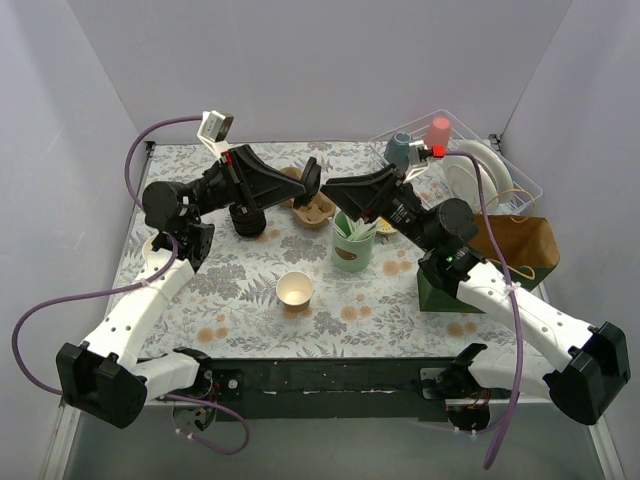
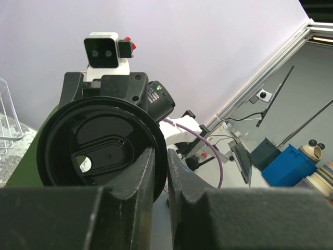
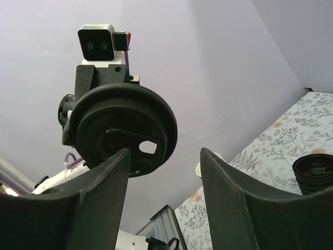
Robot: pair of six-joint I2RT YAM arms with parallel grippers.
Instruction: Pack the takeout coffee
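Observation:
A small paper cup (image 1: pixel 295 288) stands open, with no lid, on the flowered cloth in the front middle. My left gripper (image 1: pixel 306 184) is shut on the rim of a round black lid (image 1: pixel 313 171) and holds it on edge in the air above the brown carrier (image 1: pixel 314 209). In the left wrist view the lid (image 2: pixel 104 151) sits pinched between my fingers (image 2: pixel 140 182). My right gripper (image 1: pixel 329 189) is open and empty, facing the lid a short way to its right. In the right wrist view the lid (image 3: pixel 122 130) hangs beyond the open gripper (image 3: pixel 164 151).
A black stack of lids (image 1: pixel 248 220) stands left of the carrier and shows in the right wrist view (image 3: pixel 314 173). A green cup of packets (image 1: pixel 352 245), a paper bag, dark green outside and brown inside (image 1: pixel 522 243), and a rack (image 1: pixel 520 175) with teal mug (image 1: pixel 399 150) are on the right.

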